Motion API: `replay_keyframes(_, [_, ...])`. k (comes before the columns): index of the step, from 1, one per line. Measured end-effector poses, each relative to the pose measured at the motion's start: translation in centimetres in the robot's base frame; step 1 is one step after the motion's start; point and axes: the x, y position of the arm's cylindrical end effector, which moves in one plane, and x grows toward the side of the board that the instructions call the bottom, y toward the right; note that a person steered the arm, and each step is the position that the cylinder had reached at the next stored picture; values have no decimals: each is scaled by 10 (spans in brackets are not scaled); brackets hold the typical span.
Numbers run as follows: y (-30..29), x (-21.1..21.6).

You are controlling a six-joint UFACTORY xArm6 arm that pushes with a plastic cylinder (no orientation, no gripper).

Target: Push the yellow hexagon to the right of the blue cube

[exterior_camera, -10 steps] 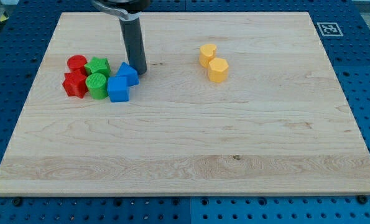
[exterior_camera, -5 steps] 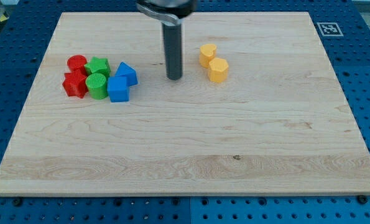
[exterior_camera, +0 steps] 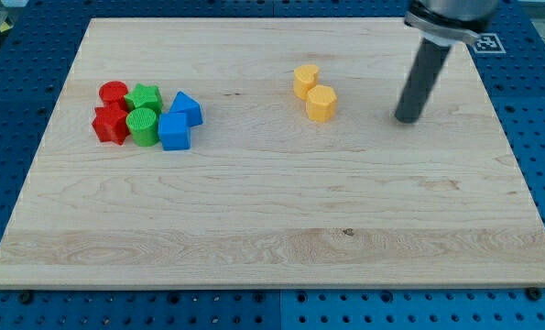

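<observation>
The yellow hexagon (exterior_camera: 321, 104) lies on the wooden board (exterior_camera: 272, 229) right of centre near the view's top, touching a second yellow block (exterior_camera: 306, 80) just above-left of it. The blue cube (exterior_camera: 174, 132) sits in a cluster at the view's left, with a blue triangular block (exterior_camera: 187, 108) above it. My tip (exterior_camera: 406, 119) rests on the board to the right of the yellow hexagon, apart from it by a clear gap.
Left of the blue cube are a green cylinder (exterior_camera: 144, 126), a green star-shaped block (exterior_camera: 145, 96), a red cylinder (exterior_camera: 114, 93) and a red star-shaped block (exterior_camera: 110, 124), packed together. A fiducial tag (exterior_camera: 485, 42) marks the board's top right corner.
My tip has swept from beside the blue triangular block at the left, across the board, past the yellow blocks to their right side. No block has moved.
</observation>
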Motion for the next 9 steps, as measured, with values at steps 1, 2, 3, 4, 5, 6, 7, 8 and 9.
replay_keyframes(1, [-54,-2])
replay_keyframes(2, [-86,-2])
replay_keyframes(3, [-86,-2])
replay_keyframes(4, [-95,-6])
replay_keyframes(5, [-117,-24])
replay_keyframes(6, [-127,-24])
replay_keyframes(7, [-160,-24])
replay_keyframes(8, [-171,-24])
replay_keyframes(9, [-177,-24])
